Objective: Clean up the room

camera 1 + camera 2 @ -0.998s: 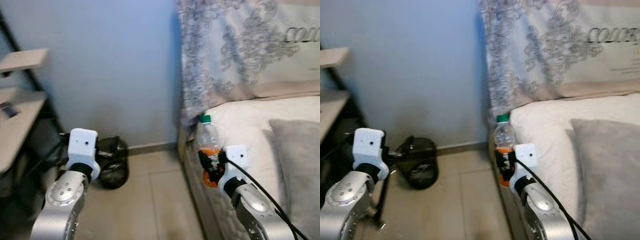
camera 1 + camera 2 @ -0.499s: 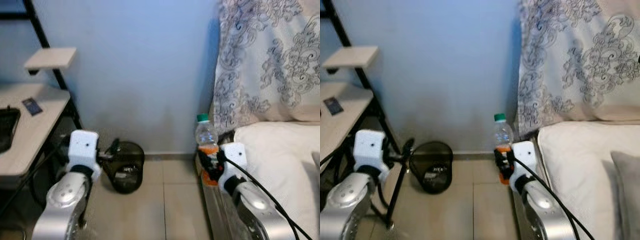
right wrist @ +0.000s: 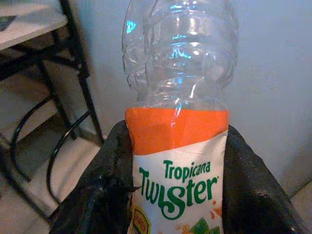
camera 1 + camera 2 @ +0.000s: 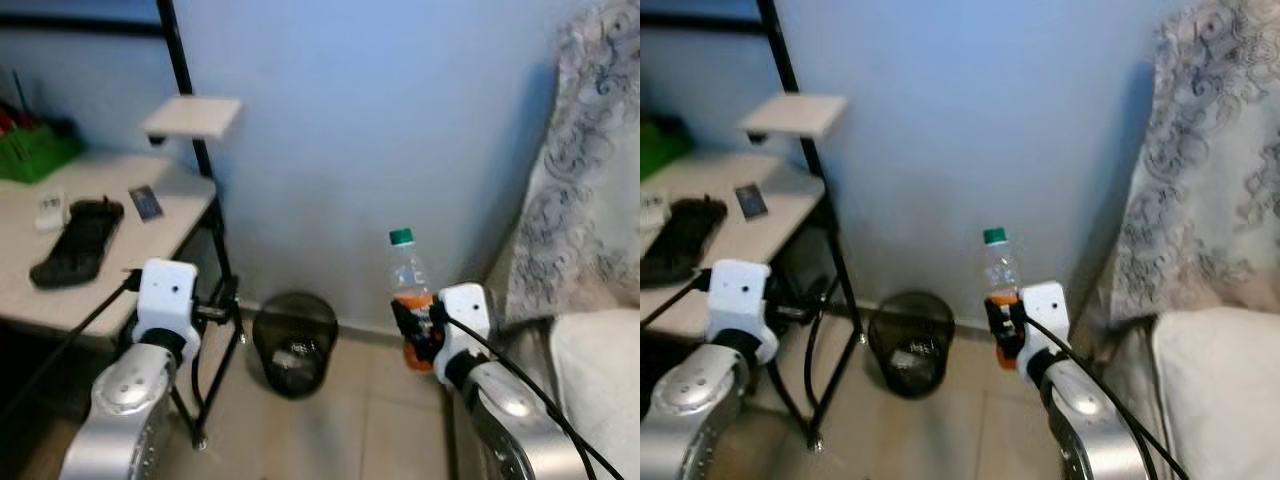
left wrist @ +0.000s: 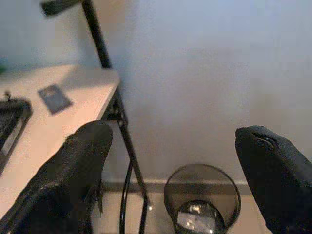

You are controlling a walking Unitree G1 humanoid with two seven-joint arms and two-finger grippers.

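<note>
Because the empty plastic bottle (image 3: 178, 141) is light, thin-walled and slippery, the right end effector (image 4: 420, 335) stays clamped at its labelled waist, upright, with the wire bin (image 4: 293, 343) at its 9 o'clock; the left end effector (image 5: 178, 175) hangs apart, empty.

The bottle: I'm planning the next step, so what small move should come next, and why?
Probably carry the bottle forward and leftward until it is above the wastebasket. The right gripper is shut on the clear, empty-looking bottle, held upright, and the open-topped basket stands on the floor by the wall, ahead and to the left. The left gripper is open, holding nothing.

Desk (image 4: 100, 270), curtain (image 4: 590, 200), blue wall (image 4: 380, 120)
</note>
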